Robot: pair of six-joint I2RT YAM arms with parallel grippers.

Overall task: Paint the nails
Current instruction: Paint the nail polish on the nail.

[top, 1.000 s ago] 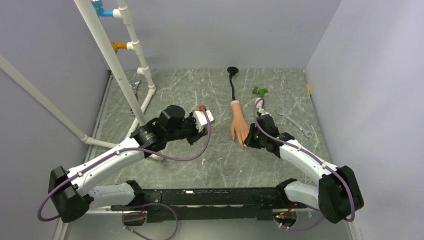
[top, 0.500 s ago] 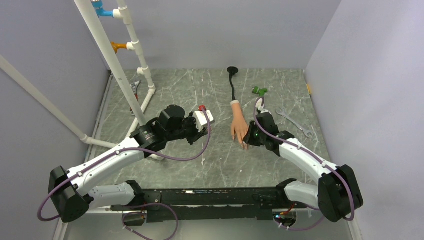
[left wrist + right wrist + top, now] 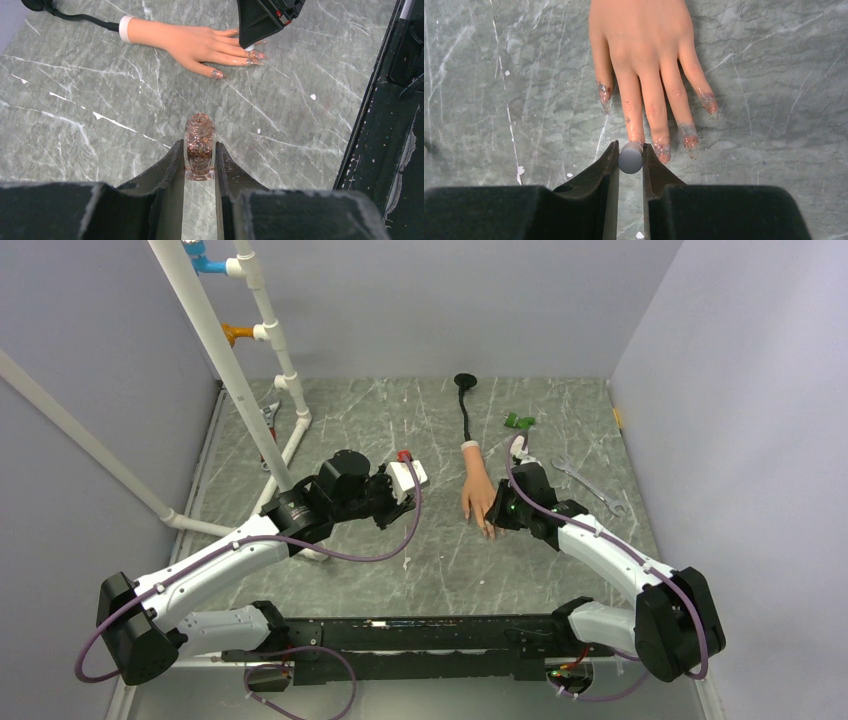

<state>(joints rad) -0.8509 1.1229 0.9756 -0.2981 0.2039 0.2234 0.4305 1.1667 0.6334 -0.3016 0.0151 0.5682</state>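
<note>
The peach mannequin hand (image 3: 644,45) lies palm down on the marble table, its fingers pointing toward the arms. Glittery polish shows on several nails (image 3: 662,149). My right gripper (image 3: 630,152) is shut on a round grey brush cap (image 3: 630,158), held right over the tip of one finger and hiding that nail. In the top view the right gripper (image 3: 497,518) sits at the fingertips of the hand (image 3: 477,485). My left gripper (image 3: 199,147) is shut on a small bottle of coppery glitter polish (image 3: 199,150), uncapped, a short way left of the hand (image 3: 195,42).
A white pipe frame (image 3: 270,370) stands at the back left with pliers (image 3: 271,418) by its foot. A black cable on a round base (image 3: 465,400), a green piece (image 3: 519,422) and a wrench (image 3: 590,483) lie behind and right of the hand.
The right gripper with the cap has crept slightly further back and left along the fingertips. The left arm and bottle have not moved.
</note>
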